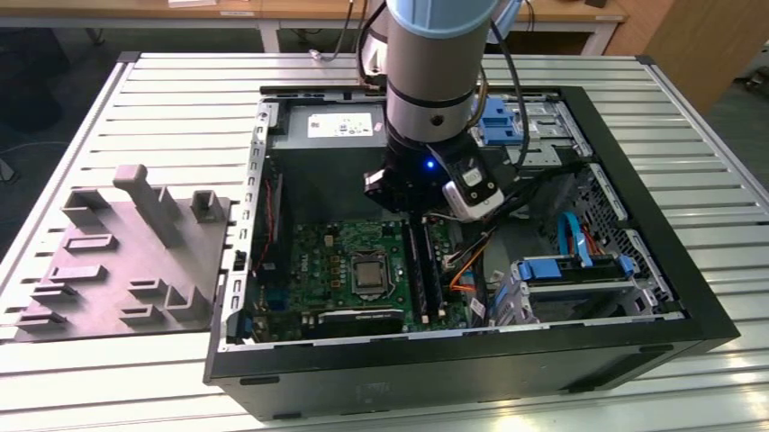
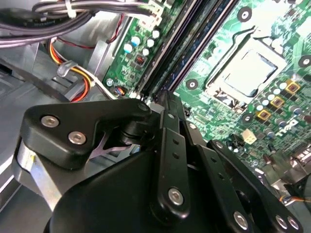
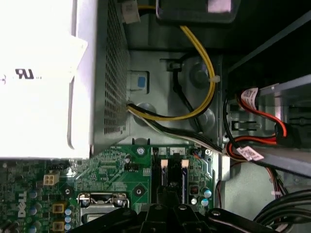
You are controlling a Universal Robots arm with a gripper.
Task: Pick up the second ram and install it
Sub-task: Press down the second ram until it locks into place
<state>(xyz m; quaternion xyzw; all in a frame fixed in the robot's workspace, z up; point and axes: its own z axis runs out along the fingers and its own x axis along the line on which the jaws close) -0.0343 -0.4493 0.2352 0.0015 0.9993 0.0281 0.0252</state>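
Even indoor light; the power supply [image 3: 39,77] glares white in the first wrist view.

One robot arm [image 1: 420,81], one open computer case [image 1: 481,360], one motherboard [image 1: 348,270], one grey fixture tray [image 1: 121,261].

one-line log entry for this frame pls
stage: RAM install | claw: down inside PC case, over memory slots | motherboard: CPU socket beside slots | fixture tray: outside case, exterior view's left

Exterior view: high, angled down over open PC case [image 1: 360,382] on slatted table [image 1: 180,99]. Both wrist views: close above motherboard [image 2: 252,29] [image 3: 104,172], sharing memory slots [image 2: 192,43] [image 3: 171,174].
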